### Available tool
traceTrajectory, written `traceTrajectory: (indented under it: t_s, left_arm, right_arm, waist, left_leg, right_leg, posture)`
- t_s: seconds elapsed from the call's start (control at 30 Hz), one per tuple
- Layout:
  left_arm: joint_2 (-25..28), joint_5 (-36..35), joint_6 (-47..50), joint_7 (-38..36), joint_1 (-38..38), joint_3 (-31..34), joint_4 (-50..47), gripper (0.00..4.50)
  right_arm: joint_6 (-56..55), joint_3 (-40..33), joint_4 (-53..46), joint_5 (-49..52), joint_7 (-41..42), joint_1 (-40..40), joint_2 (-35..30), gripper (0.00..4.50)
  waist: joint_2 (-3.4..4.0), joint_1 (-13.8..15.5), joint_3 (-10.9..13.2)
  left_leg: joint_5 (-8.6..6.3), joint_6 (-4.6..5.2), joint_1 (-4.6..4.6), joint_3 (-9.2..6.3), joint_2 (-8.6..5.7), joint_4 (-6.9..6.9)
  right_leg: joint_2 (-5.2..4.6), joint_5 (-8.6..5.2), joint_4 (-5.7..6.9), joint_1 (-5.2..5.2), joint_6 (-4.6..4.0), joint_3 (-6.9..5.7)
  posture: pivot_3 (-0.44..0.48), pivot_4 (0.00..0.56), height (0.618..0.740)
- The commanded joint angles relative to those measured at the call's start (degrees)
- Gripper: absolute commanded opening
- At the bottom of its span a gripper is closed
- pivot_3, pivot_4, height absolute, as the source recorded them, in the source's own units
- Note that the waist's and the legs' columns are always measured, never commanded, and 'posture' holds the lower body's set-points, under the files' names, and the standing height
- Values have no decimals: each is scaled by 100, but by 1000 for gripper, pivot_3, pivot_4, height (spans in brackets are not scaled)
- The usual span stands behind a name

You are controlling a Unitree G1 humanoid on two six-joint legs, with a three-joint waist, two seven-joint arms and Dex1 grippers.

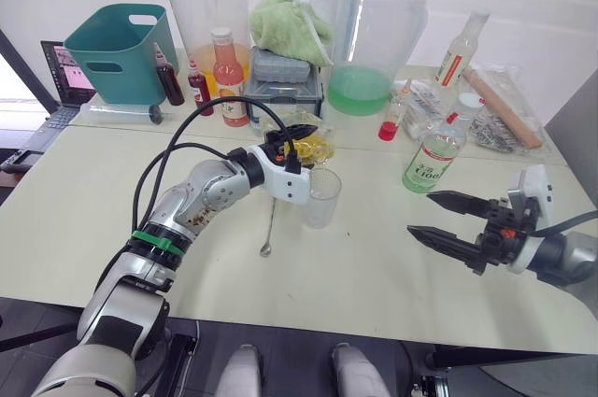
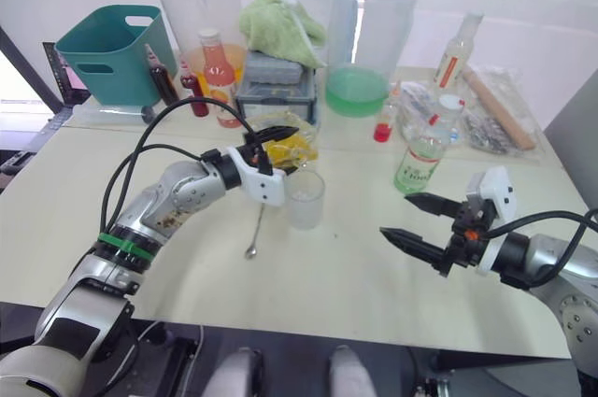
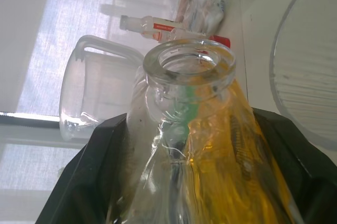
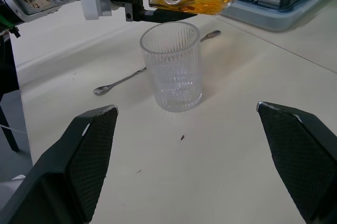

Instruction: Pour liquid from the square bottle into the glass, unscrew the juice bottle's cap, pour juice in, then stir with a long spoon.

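My left gripper is shut on the square bottle, which holds yellow liquid. It is tipped on its side just above the glass, and I see no stream leaving its mouth. The ribbed glass stands upright and looks empty. The long spoon lies flat on the table to the left of the glass. The juice bottle stands upright to the right, with its white cap on. My right gripper hovers open over the table right of the glass, holding nothing.
Along the back stand a teal basket, two big clear jugs, a green cloth on a grey box, a pink-orange bottle and a slim red-labelled bottle. A laptop sits far left.
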Motion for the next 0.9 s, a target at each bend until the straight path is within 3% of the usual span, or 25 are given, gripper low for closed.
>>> traceTrajectory:
  t_s: [0.03, 0.9]
  left_arm:
    - [50, 1, -203, 358, -274, 195, -239, 2802]
    - [221, 1147, -581, 1359, -535, -62, 18, 2802]
  right_arm:
    - [-21, -242, -165, 109, -12, -18, -99, 4484]
    - [-5, -100, -191, 196, -96, -319, -176, 4484]
  waist:
    - [0, -1, 0]
    - [0, 8, 0]
  left_leg:
    - [0, 0, 0, 0, 0, 0]
    - [0, 0, -1, 0, -3, 2]
  right_leg:
    - [0, 0, 0, 0, 0, 0]
    - [-2, 1, 0, 1, 2, 0]
  posture:
    - [0, 150, 723]
    - [0, 150, 723]
